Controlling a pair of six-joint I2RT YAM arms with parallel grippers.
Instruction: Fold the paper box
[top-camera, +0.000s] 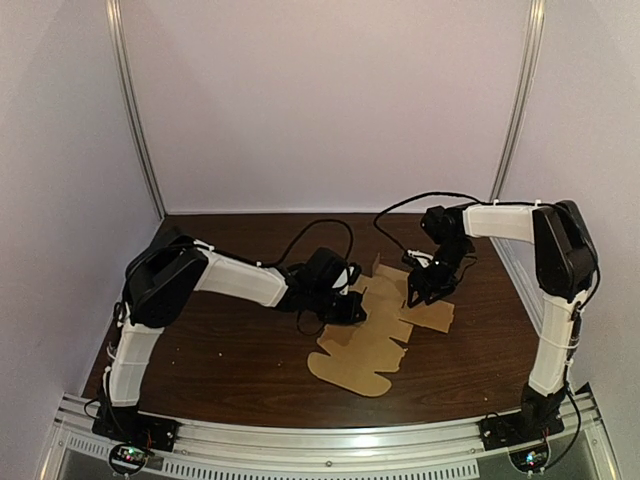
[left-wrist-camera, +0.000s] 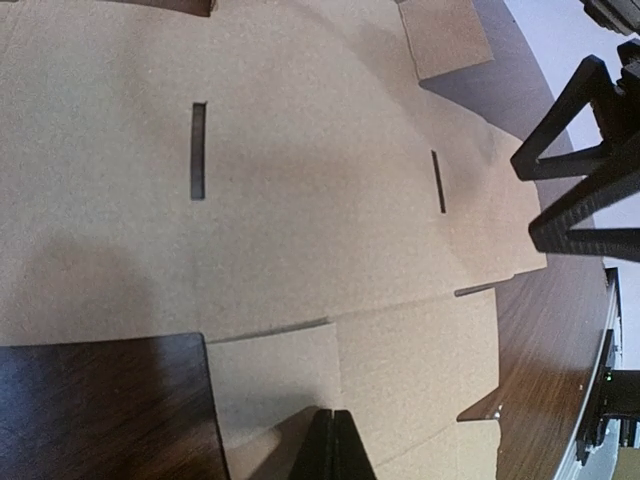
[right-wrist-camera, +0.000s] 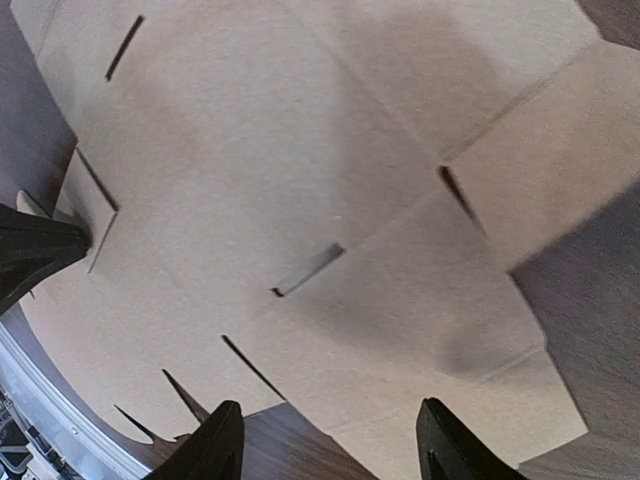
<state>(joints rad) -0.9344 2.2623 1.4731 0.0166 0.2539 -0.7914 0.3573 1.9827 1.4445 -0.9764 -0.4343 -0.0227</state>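
The flat brown cardboard box blank (top-camera: 372, 340) lies unfolded on the dark wooden table (top-camera: 220, 360), with slots and flaps cut into it. My left gripper (top-camera: 352, 303) rests at the blank's left edge. In the left wrist view its fingers (left-wrist-camera: 333, 447) are shut, tips together on a seam between two flaps of the blank (left-wrist-camera: 300, 220). My right gripper (top-camera: 424, 290) hovers over the blank's far right part. It stands open (right-wrist-camera: 330, 445) just above the blank (right-wrist-camera: 300, 170), with nothing between the fingers. Each wrist view shows the other gripper: right gripper (left-wrist-camera: 590, 180), left gripper (right-wrist-camera: 30, 250).
Black cables (top-camera: 322, 228) loop over the table behind the arms. Bare wood (left-wrist-camera: 100, 410) shows beside the blank, and more wood (right-wrist-camera: 600, 290) past its right flap. A metal rail (top-camera: 330, 452) runs along the near table edge. Lilac walls close the back and sides.
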